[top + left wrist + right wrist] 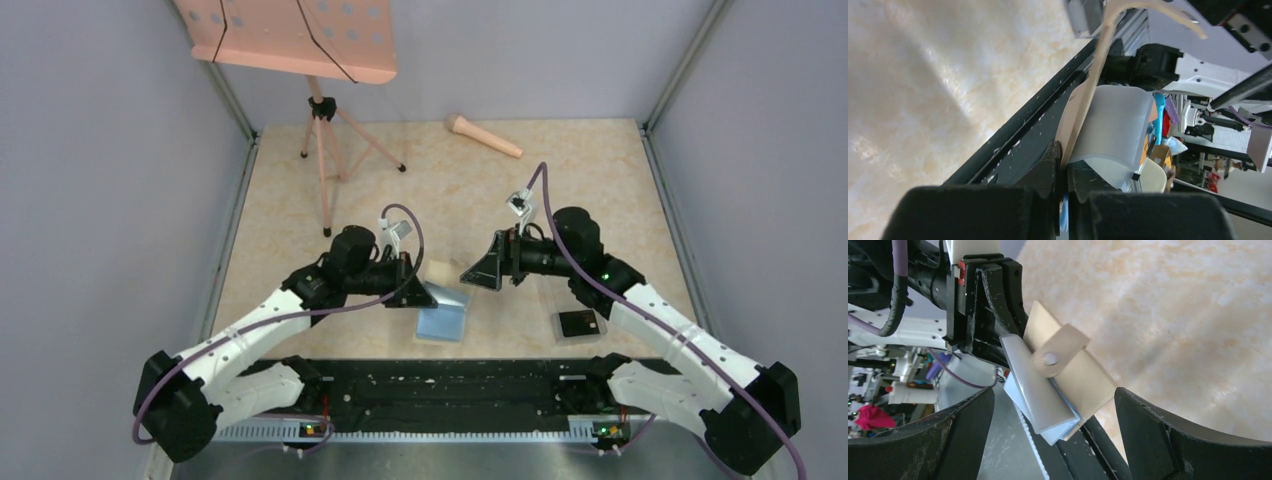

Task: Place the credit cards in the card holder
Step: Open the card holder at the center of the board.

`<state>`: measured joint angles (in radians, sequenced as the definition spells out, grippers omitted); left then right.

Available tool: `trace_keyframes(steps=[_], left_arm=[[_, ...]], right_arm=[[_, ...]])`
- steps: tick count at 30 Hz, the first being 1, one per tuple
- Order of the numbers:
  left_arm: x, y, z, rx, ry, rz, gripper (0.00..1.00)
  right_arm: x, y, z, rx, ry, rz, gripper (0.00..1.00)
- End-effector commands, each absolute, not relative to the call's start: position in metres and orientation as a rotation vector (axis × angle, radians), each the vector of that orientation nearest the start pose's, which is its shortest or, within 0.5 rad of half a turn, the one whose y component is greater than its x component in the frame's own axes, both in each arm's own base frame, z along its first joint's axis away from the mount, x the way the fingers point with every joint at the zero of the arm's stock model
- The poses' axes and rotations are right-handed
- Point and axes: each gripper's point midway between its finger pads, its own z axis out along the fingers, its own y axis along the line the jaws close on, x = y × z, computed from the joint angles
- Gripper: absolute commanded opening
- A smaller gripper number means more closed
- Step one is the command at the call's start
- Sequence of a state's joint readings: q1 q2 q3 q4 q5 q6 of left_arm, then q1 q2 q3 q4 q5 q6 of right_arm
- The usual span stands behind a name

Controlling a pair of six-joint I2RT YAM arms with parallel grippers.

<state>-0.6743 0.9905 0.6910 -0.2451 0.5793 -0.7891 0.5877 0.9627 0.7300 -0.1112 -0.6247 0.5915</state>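
1. Left jaws: you have them pinched tight on the tan edge of the card holder (1113, 125). In the left wrist view the fingers (1050, 160) meet on that edge with no gap showing.
2. The card holder fans open out of the left jaws, tan outside and pale blue panels inside. Its snap tab (1050, 358), with a pale dot, faces the right wrist camera.
3. Right jaws: spread wide, holding nothing. The card holder sits just ahead of them, framed by the two fingers and touching neither.
4. A blue panel of the card holder extends back from the left jaws toward the arm bases. You cannot tell from above whether it touches the tabletop (560, 190).
5. A small black flat thing (580, 323) lies on the tabletop behind the right jaws, beside that arm and well apart from the card holder. It is too small to tell whether it is a card.
6. Far beyond the left jaws stands a pink music stand (290, 35) on a tripod. Far beyond the right jaws a pink rod (483, 135) lies on the tabletop.
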Motion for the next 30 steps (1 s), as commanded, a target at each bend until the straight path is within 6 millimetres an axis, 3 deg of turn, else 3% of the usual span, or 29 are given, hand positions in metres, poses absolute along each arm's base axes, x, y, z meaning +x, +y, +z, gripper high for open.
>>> trace_keyframes(steps=[1,8,16,18,20,24,30], left_arm=[[0.139,-0.278,0.188,0.295,2.478,-1.457,0.00],[0.136,-0.282,0.189,0.332,2.509,-1.488,0.00],[0.134,-0.285,0.189,0.354,2.531,-1.521,0.00],[0.133,-0.286,0.191,0.362,2.524,-1.531,0.00],[0.133,-0.286,0.194,0.376,2.513,-1.541,0.00],[0.127,-0.285,0.195,0.406,2.508,-1.557,0.00],[0.115,-0.279,0.195,0.472,2.503,-1.581,0.00]], right_arm=[[0.188,0.256,0.220,-0.518,2.099,1.207,0.90],[0.180,0.267,0.207,-0.643,2.135,1.145,0.92],[0.146,0.306,0.211,-0.864,2.049,1.313,0.76],[0.143,0.312,0.204,-0.889,2.070,1.310,0.66],[0.144,0.316,0.200,-0.895,2.090,1.314,0.47],[0.163,0.312,0.194,-0.795,2.150,1.187,0.00],[0.176,0.302,0.204,-0.670,2.141,1.152,0.00]])
